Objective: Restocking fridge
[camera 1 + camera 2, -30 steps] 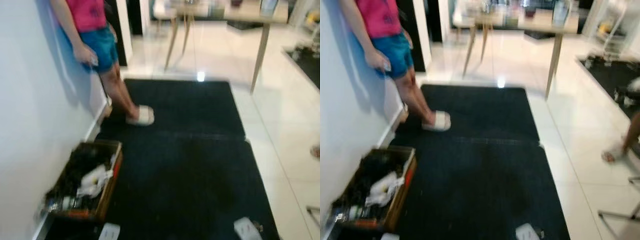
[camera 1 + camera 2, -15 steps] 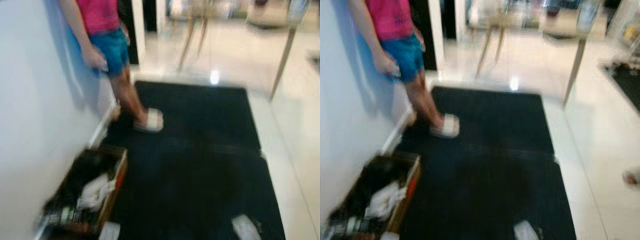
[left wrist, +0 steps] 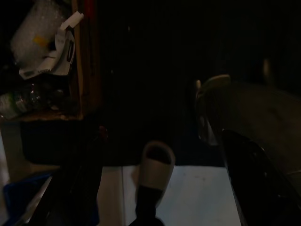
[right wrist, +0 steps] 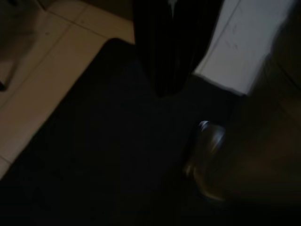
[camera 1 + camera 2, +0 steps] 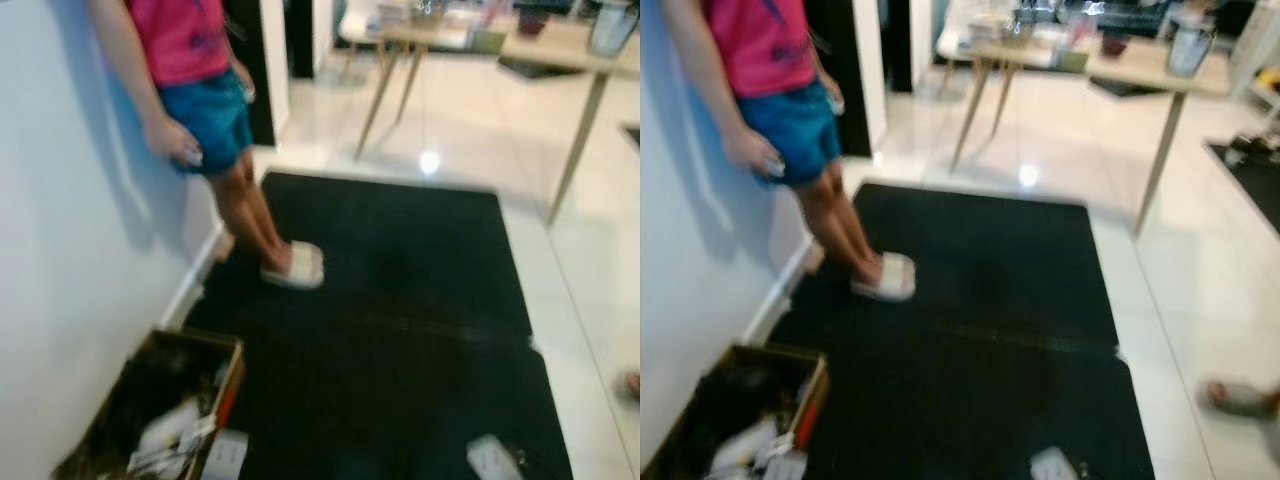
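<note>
Presently, as seen from the head camera:

1. Mat [image 5: 400, 330]: black, at centre, on pale tiled floor [image 5: 1200, 290]. A seam crosses it.
2. Box [image 5: 222, 385]: brown cardboard, open top, at 7 o'clock, against the white wall [image 5: 70, 280] at the mat's edge. It holds the stock: in the left wrist view, the box [image 3: 87, 61] contains a clear bottle [image 3: 19, 101] and white packaging [image 3: 56, 52]. Further contents are too blurred to name.
3. Person [image 5: 195, 90]: at 11 o'clock, leaning on the wall, in a pink top and blue shorts. One foot in a pale slipper [image 5: 295, 265] rests on the mat. The hand [image 5: 170, 140] hangs at the hip.
4. Table [image 5: 1110, 65]: wooden, splayed legs, at 1 o'clock beyond the mat, with assorted items on top.
5. Second foot [image 5: 1240, 397]: at 4 o'clock on the tiles, probably another person's, heavily blurred.
6. Left gripper [image 3: 197, 155]: hanging low over the mat near the box, in deep shade. Whether it is released or clenched cannot be told.
7. Right gripper [image 4: 176, 84]: hanging low over the mat's edge by the tiles, likewise dark. Its grip cannot be told.
</note>
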### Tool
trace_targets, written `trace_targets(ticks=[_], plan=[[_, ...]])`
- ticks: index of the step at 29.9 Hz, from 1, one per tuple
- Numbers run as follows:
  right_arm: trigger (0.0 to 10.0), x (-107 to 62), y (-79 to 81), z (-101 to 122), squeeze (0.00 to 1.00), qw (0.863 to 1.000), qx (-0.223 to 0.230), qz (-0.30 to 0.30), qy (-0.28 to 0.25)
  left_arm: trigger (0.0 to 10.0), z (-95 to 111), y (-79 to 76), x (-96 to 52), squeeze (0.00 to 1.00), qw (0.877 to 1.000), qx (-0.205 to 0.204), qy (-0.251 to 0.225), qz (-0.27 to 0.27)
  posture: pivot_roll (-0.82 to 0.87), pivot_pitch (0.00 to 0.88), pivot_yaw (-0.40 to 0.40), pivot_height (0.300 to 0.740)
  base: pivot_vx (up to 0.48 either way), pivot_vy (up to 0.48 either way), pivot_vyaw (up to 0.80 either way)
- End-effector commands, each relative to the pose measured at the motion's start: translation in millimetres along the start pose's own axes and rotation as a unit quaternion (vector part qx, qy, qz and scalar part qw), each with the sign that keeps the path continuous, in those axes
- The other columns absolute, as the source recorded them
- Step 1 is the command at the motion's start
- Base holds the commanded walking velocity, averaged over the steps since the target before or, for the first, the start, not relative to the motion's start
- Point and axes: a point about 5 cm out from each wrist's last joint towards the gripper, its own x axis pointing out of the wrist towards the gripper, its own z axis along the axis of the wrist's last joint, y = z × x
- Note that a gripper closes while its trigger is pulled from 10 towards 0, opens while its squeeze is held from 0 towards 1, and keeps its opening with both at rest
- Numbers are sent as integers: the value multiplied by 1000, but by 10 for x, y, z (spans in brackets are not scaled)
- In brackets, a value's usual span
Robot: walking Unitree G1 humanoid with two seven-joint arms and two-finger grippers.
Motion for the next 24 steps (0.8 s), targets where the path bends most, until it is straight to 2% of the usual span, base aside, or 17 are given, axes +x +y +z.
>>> trace_targets(ticks=[1,8,19,24], plan=[[10000,-10,-37,-28,0,1000,6,-7,5,10000,-84,-62,-7,0,1000,3,18,-13,-79,0,-33,740,386,0,0],[10000,-9,-32,-40,0,1000,7,-8,10,10000,-88,-82,-5,0,1000,2,18,-15,-79,0,-35,740,385,0,0],[10000,-13,-42,-62,0,1000,7,-9,15,10000,-100,-113,-4,0,1000,-3,18,-18,-81,0,-42,740,386,0,-769],[10000,-16,-52,-62,0,1000,2,-10,14,10000,-108,-133,-4,0,1000,-5,18,-19,-79,0,-48,740,385,0,0]])
